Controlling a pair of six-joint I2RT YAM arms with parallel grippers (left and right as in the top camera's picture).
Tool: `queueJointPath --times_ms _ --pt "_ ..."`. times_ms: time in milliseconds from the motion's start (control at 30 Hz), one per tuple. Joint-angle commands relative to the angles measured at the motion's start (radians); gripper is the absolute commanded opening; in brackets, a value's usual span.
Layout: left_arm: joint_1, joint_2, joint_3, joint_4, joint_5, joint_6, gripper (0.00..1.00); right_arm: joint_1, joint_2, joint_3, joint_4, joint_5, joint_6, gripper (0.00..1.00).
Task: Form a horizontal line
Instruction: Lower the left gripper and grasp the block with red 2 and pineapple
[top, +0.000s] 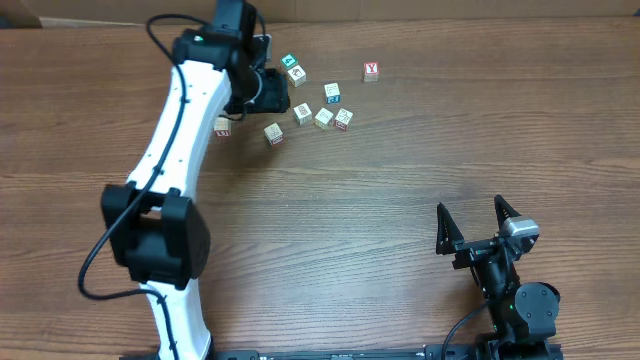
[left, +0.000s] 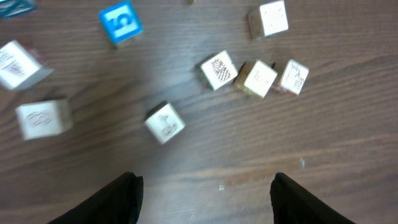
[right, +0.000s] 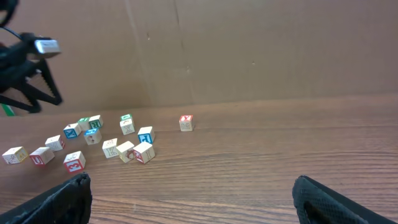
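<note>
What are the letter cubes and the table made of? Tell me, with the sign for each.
Letter cubes: probably pale bare wood, matte, with printed faces; the tan sides and softened edges suggest it. Table: brown streaked grain with a low sheen; whether it is solid wood or laminate cannot be told.

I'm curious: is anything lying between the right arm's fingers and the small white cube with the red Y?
No: the overhead view shows only bare wooden table between the right fingers and the white red-Y cube.
</note>
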Motion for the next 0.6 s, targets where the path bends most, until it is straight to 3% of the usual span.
queueJointPath --times_ms 0,233,400,567 --pt "-0.035 0.055 0.021 0.039 -0.024 -0.036 0.63 -0.008 -0.008 -0.01 0.004 0.013 -0.001 1.0" --pt "-0.105 0.124 0.02 0.127 -0.168 -0.121 0.59 -0.008 -0.008 -0.01 0.004 0.013 -0.001 1.0" --pt "-0.14 0.154 0.021 0.201 -0.292 -0.255 0.61 -0.008 -0.008 -0.01 0.004 0.013 -0.001 1.0" --pt "-0.144 0.199 0.021 0.257 -0.323 -0.336 0.61 -0.008 -0.008 -0.01 0.004 0.013 -0.001 1.0"
